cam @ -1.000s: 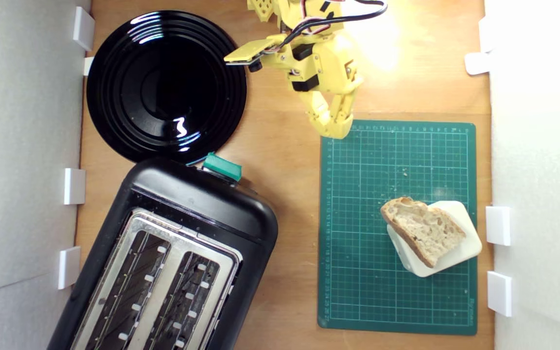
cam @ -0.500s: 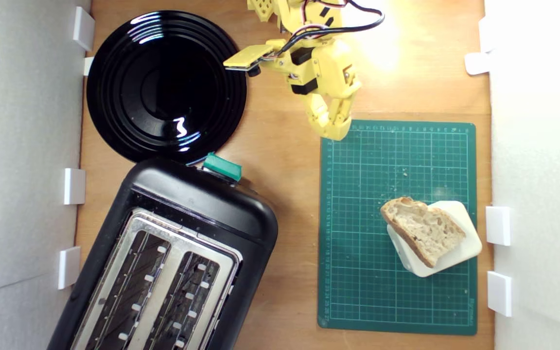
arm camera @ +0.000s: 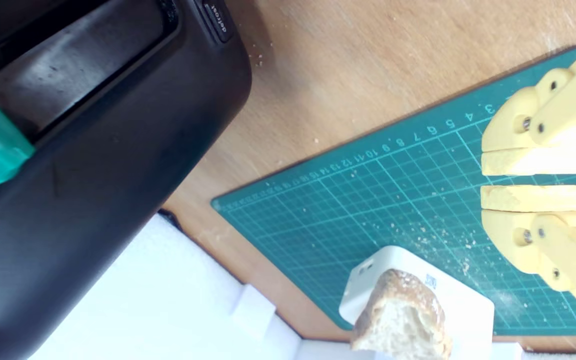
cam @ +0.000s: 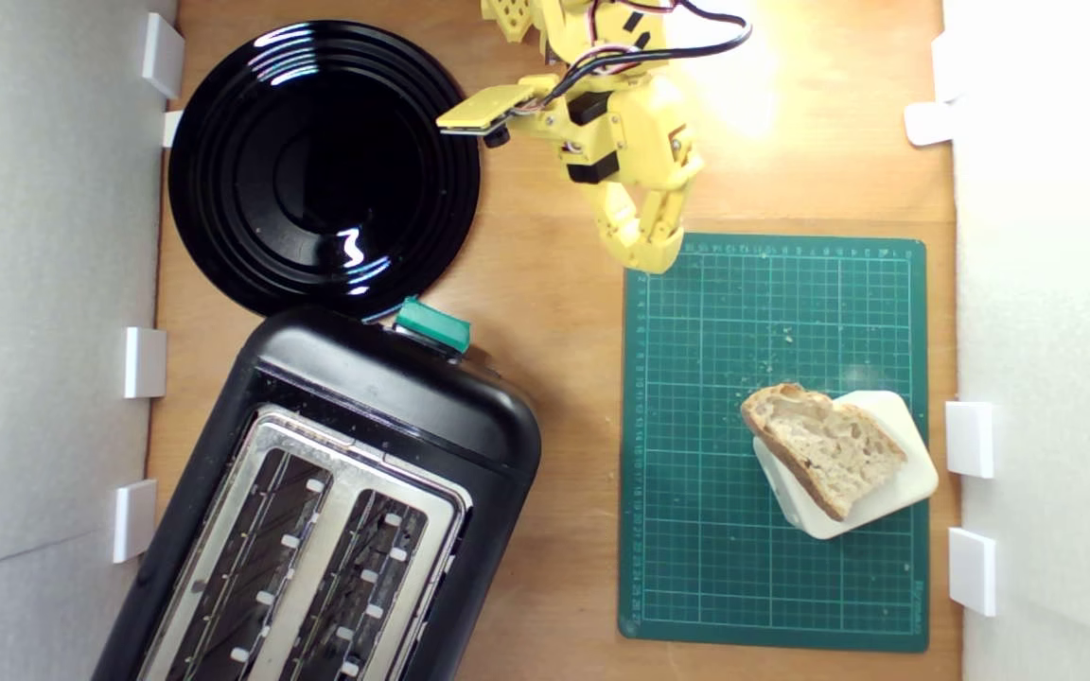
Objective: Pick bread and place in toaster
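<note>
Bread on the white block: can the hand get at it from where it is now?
Probably yes. The bread lies uncovered on the white block, and only bare green mat shows between it and the hand. Its fingers show only a narrow gap, so they would need opening first.

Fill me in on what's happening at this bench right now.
A yellow robot gripper hangs empty, jaws nearly shut, over the top corner of the green cutting mat. The half slice of crusty sourdough bread lies untouched on a white rounded block on that mat. The glossy black two-slot toaster stands empty, beside a round black plate.
</note>
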Robot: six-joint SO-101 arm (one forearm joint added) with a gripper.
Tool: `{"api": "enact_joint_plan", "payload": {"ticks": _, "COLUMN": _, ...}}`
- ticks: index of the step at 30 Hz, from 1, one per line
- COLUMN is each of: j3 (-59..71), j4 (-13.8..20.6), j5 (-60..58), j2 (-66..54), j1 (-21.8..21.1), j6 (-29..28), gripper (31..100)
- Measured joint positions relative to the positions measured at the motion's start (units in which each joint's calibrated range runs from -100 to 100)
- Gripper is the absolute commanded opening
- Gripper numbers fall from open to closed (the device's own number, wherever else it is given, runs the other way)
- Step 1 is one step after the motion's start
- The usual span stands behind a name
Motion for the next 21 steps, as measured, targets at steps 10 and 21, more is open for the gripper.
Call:
{"api": "enact_joint_plan", "payload": {"ticks": 10, "j3": 0.09, "j4": 10.31, "j5": -1.1, "j2": 0.0, "j1": -2.2, "j6": -6.78, "gripper": 49.3}}
{"api": "enact_joint_plan", "payload": {"ticks": 21, "j3": -0.74, "j4": 22.75, "j5": -21.44, "j2": 20.75, "j1": -2.29, "j6": -14.59, "gripper": 49.3}}
